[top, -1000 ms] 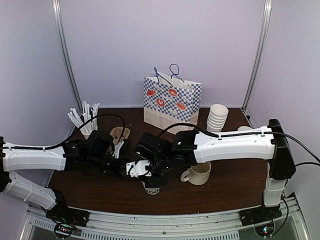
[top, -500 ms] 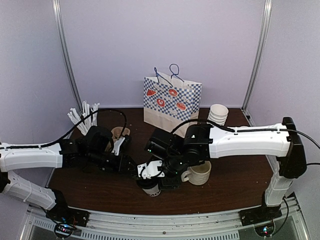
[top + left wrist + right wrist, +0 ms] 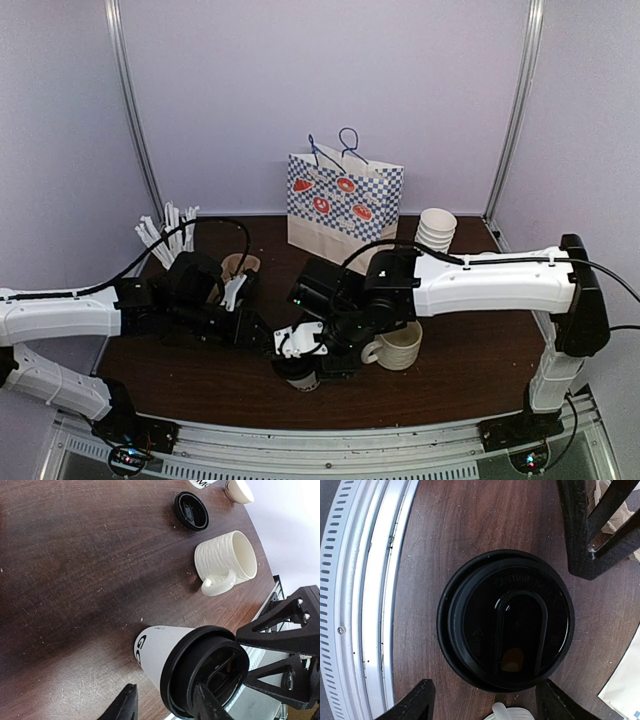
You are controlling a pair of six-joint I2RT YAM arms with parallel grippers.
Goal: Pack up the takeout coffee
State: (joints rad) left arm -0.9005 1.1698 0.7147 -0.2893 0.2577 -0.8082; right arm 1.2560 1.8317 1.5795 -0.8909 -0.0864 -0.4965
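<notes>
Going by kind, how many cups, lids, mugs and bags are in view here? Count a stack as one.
Lidded paper cup: 1
Loose black lid: 1
Mug: 1
Stack of lidless cups: 1
Paper bag: 1
Other white cup: 1
Total: 6

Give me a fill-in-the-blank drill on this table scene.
1. The takeout cup wears a ___ lid.
2. The checkered gift bag has ___ handles.
3. The right gripper hangs over the cup with its jaws ___.
Missing words: black; blue; open.
</notes>
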